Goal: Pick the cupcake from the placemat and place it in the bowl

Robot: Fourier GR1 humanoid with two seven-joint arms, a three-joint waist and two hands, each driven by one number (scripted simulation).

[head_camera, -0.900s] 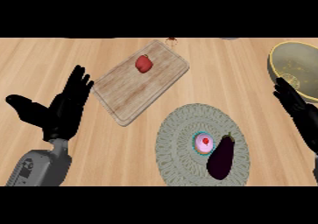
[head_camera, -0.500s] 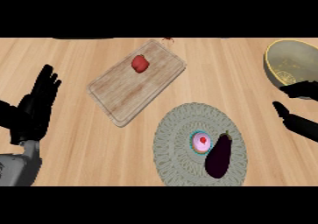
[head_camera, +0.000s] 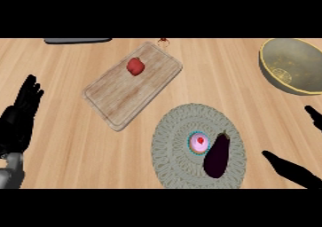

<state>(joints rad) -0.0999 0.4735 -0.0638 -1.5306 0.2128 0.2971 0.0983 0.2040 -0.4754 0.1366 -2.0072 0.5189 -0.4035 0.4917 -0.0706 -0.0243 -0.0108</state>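
Right hand (head_camera: pixel 291 170) open and empty at the counter's near right edge; left hand (head_camera: pixel 16 119) open, resting at the left edge. Cupcake (head_camera: pixel 200 142) near the centre of the placemat (head_camera: pixel 173 146), just beside the eggplant (head_camera: pixel 217 155). Could nudge that eggplant or tip the cupcake when closing in. Upright, red topping up, round from above: no long axis
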